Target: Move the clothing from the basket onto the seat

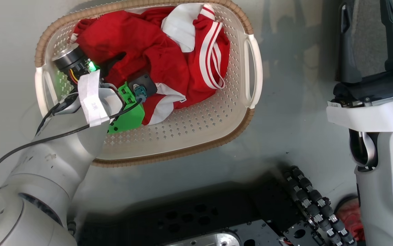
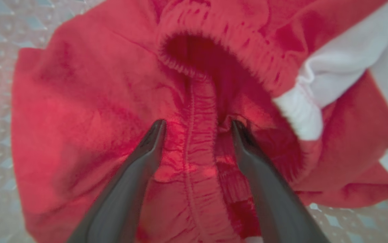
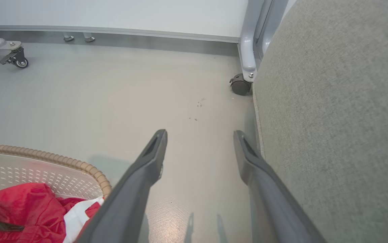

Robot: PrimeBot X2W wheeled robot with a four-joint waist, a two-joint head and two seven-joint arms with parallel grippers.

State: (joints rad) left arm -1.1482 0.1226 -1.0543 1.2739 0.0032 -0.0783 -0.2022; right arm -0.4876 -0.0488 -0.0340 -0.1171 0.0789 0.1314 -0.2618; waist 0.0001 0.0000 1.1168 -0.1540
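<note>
Your left hand (image 2: 198, 124) is down in the basket (image 1: 200, 130) with its two fingers spread wide. They straddle a gathered elastic band (image 2: 199, 101) of the red clothing (image 1: 148, 54), and nothing is gripped yet. All the clothing lies heaped in the basket, with none on the seat (image 3: 342, 118). The seat stands off to the right, just beside your right hand (image 3: 199, 135), which hangs over the floor (image 3: 113, 101) with its fingers apart and empty.

Watch the closing. One finger looks to sit at the mouth of the waist opening, so you may pinch only a single thin layer, and fabric like this could slide out on the lift. The garments are crumpled together. Pull one and the other may ride along, hook on the rim and drop to the floor short of the seat. Press too deep and a fingertip could catch a hole in the basket bottom, or clamp cloth against it and drag the light basket along. The black cable (image 1: 56, 136) on that arm crosses near the rim and might snag as you lift out.
</note>
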